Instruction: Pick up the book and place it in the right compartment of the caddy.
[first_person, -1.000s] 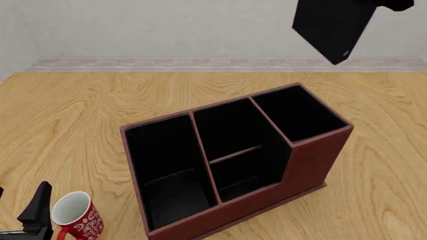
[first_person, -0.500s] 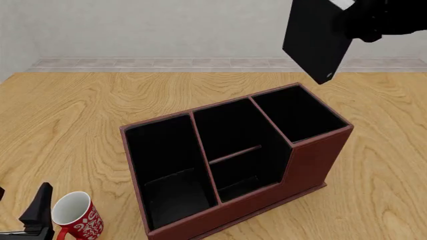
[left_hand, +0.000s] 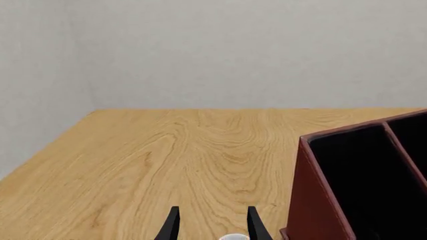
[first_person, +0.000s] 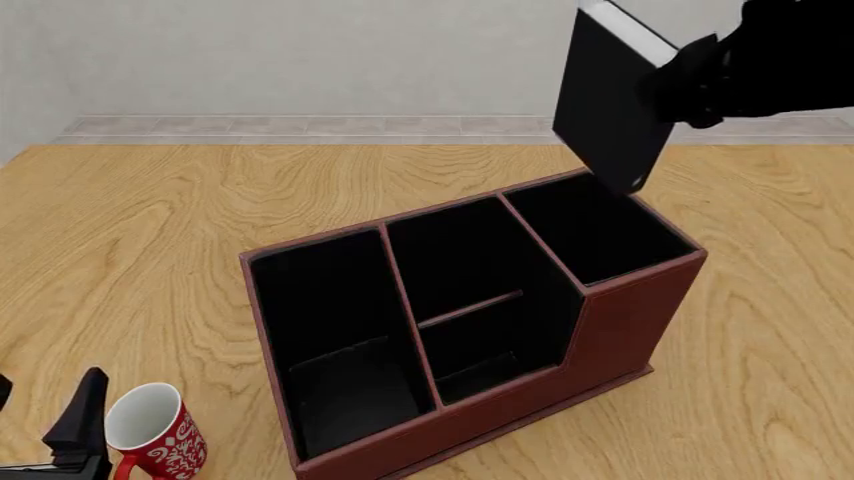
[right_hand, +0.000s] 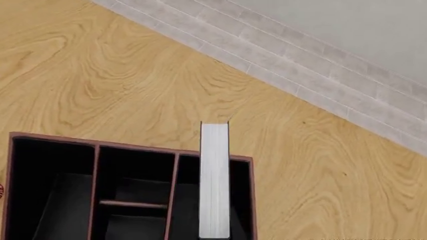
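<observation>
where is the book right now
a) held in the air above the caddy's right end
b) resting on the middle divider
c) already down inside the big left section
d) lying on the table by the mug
a: the right gripper holds the book above the right compartment of the caddy, not yet inside.

A fixed front camera looks forward and down across the desk (first_person: 160, 220) toward the far wall. The left wrist camera sits low near the desk, facing the wall. The right wrist camera looks steeply down from above. All three views take in the caddy (first_person: 467, 320) (left_hand: 347, 185) (right_hand: 127, 195).
</observation>
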